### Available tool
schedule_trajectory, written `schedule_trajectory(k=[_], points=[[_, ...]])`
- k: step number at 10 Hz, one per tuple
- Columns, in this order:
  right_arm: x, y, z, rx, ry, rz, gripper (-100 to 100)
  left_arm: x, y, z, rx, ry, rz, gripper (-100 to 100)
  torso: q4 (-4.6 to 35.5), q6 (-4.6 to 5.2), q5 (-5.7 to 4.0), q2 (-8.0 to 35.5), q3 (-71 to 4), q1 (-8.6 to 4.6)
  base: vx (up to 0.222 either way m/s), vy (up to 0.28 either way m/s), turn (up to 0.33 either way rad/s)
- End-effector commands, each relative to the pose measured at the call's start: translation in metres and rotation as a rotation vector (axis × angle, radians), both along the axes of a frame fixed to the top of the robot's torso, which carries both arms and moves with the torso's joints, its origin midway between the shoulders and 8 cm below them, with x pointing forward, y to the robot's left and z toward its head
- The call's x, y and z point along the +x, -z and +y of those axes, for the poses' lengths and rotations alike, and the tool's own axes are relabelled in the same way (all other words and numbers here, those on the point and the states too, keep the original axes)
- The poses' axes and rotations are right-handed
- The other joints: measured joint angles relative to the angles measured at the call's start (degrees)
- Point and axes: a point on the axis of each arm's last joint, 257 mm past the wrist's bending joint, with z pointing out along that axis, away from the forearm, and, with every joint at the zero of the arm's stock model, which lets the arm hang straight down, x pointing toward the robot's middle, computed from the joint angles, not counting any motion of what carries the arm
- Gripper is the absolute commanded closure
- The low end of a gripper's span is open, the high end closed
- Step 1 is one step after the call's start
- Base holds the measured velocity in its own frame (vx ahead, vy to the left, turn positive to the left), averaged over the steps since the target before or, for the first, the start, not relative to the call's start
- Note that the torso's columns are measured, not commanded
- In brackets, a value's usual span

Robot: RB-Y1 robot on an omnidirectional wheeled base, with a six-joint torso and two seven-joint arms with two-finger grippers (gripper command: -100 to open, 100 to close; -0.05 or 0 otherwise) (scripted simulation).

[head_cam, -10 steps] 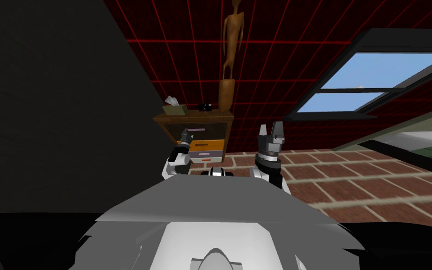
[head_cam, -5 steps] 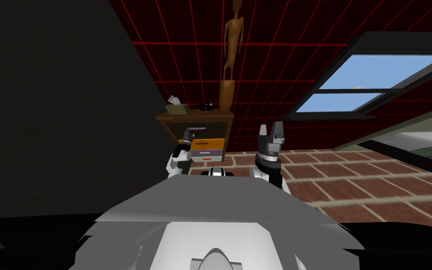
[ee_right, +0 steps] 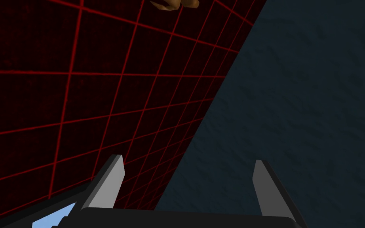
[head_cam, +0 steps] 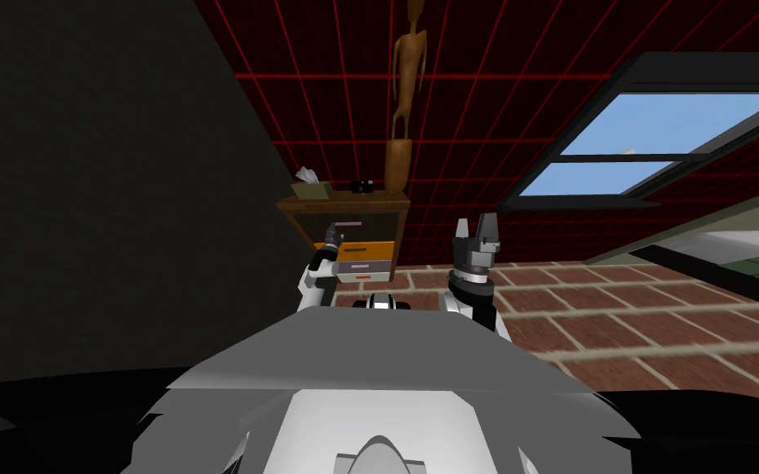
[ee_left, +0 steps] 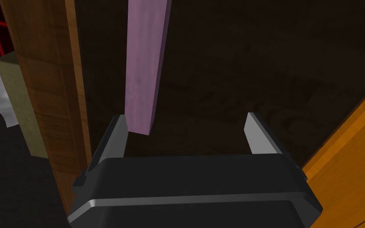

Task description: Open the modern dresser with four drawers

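The wooden dresser (head_cam: 398,234) stands against the red-gridded wall. Its top drawer (head_cam: 370,234) is dark brown with a mauve bar handle (head_cam: 347,223). Below it come an orange drawer (head_cam: 367,249), a pale grey one and a white one. My left gripper (head_cam: 332,240) is up against the top drawer. In the left wrist view this left gripper (ee_left: 185,132) is open, the end of the mauve handle (ee_left: 144,67) reaching just inside one finger (ee_left: 118,132), with the dark drawer front (ee_left: 237,71) behind. My right gripper (head_cam: 477,228) is raised to the right of the dresser, open and empty.
A tall wooden figure (head_cam: 402,107), a tissue box (head_cam: 310,188) and a small dark object (head_cam: 361,187) stand on the dresser top. A dark wall (head_cam: 106,206) runs close along the left. A window (head_cam: 641,140) and brick floor (head_cam: 633,313) lie to the right.
My left hand has crept up and forward to the top drawer's handle. The head view has shifted slightly. The right arm has not moved.
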Motion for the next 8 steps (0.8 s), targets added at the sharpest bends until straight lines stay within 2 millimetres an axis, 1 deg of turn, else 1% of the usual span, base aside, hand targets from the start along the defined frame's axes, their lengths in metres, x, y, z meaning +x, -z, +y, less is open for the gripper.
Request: schedule_trajectory(k=[1, 2, 3, 4, 5, 6, 7, 8], points=[[0.000, 0.000, 0.000, 0.000, 0.000, 0.000, 0, 0.015, 0.011, -0.005, -0.005, 0.010, 0.019, -100, -0.06, -0.01, 0.00, -0.23, -0.14, 0.01, -0.009, -0.001, -0.006], [0.000, 0.000, 0.000, 0.000, 0.000, 0.000, 0, 0.016, 0.023, -0.003, -0.007, 0.008, 0.043, -100, -0.14, -0.03, 0.01, -0.43, -0.27, 0.02, 0.007, 0.000, 0.002], [0.000, 0.000, 0.000, 0.000, 0.000, 0.000, 0, 0.028, 0.004, 0.001, 0.005, 0.008, -0.009, -100, -0.15, -0.02, 0.01, -0.47, -0.30, 0.02, -0.088, -0.003, 0.031], [0.000, 0.000, 0.000, 0.000, 0.000, 0.000, 0, 0.035, 0.008, -0.001, 0.002, 0.012, 0.001, -100, -0.06, -0.03, 0.01, -0.29, -0.22, 0.12, -0.103, -0.011, 0.021], [0.000, 0.000, 0.000, 0.000, 0.000, 0.000, 0, 0.042, 0.007, -0.005, 0.000, 0.018, 0.002, -100, -0.05, -0.02, 0.01, -0.22, -0.15, 0.07, -0.043, -0.011, 0.004], [0.000, 0.000, 0.000, 0.000, 0.000, 0.000, 0, 0.047, 0.013, -0.006, -0.002, 0.020, 0.017, -100, -0.10, -0.01, 0.00, -0.36, -0.22, 0.01, -0.006, -0.007, -0.001], [0.000, 0.000, 0.000, 0.000, 0.000, 0.000, 0, 0.047, 0.028, -0.004, -0.004, 0.017, 0.044, -100, -0.14, 0.00, 0.00, -0.47, -0.30, 0.01, 0.004, -0.002, 0.013], [0.000, 0.000, 0.000, 0.000, 0.000, 0.000, 0, 0.059, 0.003, 0.001, 0.007, 0.016, -0.015, -100, -0.31, 0.06, 0.08, -0.72, -0.46, 0.12, -0.088, -0.009, 0.015]])
